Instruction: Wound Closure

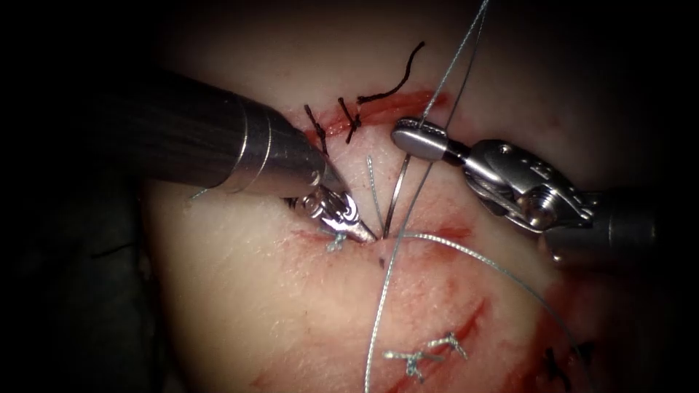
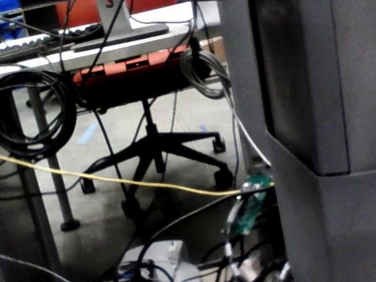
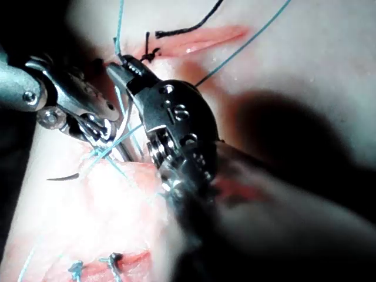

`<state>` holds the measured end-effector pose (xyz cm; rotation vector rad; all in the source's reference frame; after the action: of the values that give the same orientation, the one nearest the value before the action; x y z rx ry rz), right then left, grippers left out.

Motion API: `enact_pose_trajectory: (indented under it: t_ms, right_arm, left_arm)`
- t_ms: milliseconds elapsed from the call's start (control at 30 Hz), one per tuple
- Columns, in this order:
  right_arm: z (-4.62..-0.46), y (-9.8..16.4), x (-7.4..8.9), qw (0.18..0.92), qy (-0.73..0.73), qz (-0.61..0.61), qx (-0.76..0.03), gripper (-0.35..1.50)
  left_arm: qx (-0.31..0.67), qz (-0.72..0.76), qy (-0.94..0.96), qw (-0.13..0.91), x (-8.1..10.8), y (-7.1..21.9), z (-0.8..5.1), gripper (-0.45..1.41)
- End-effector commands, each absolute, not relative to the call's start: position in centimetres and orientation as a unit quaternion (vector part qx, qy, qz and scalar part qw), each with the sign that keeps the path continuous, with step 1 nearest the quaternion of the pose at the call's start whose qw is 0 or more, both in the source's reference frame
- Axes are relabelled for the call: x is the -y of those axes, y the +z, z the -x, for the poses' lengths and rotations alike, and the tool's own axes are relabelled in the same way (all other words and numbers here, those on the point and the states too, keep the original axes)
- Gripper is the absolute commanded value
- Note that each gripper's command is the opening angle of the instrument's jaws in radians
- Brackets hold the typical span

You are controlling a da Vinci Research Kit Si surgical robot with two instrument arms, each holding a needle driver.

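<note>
Endoscope view: left tool (image 1: 362, 231), jaws together, presses tissue (image 1: 240, 291) at the cut (image 1: 437, 234), apparently gripping nothing. Right tool (image 1: 419, 138) clamps the needle (image 1: 397, 193) top; its tip enters tissue. Slippage risks tearing.

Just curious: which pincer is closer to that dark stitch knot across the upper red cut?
Right. The right pincer lies beside the dark stitch knot; the left pincer sits lower, at the cut's middle, by the needle.

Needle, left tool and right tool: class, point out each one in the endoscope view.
needle (image 1: 397, 195): endoscope view, mid-shaft of its curve.
left tool (image 1: 342, 217): endoscope view, between its tips.
right tool (image 1: 421, 138): endoscope view, between its tips.
</note>
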<state>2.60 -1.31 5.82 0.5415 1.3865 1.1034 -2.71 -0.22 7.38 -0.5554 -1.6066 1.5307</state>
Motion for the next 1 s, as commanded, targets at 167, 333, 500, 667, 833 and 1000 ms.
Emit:
enact_pose_trajectory:
  t_ms: [167,333,500,667,833,1000]
  right_arm:
    - [-2.71,5.85,1.51,0.588,0.518,-0.280,-0.555,-0.35]
    - [-2.72,5.81,1.61,0.557,0.556,-0.324,-0.525,-0.35]
    - [-2.74,5.76,1.67,0.516,0.602,-0.365,-0.487,-0.35]
    - [-2.72,5.78,1.69,0.494,0.630,-0.379,-0.464,-0.35]
    - [-2.70,5.88,1.72,0.475,0.646,-0.388,-0.455,-0.35]
    - [-2.66,5.99,1.74,0.472,0.649,-0.388,-0.454,-0.35]
  left_arm:
    - [0.639,0.221,0.609,0.414,0.23,7.43,2.75,-0.45]
    - [0.640,0.221,0.609,0.413,0.23,7.44,2.74,-0.45]
    - [0.640,0.221,0.609,0.413,0.22,7.44,2.74,-0.43]
    - [0.637,0.229,0.611,0.411,0.18,7.41,2.74,-0.06]
    - [0.616,0.267,0.623,0.402,0.07,7.27,2.71,0.62]
    - [0.571,0.336,0.646,0.380,-0.05,6.95,2.46,0.86]
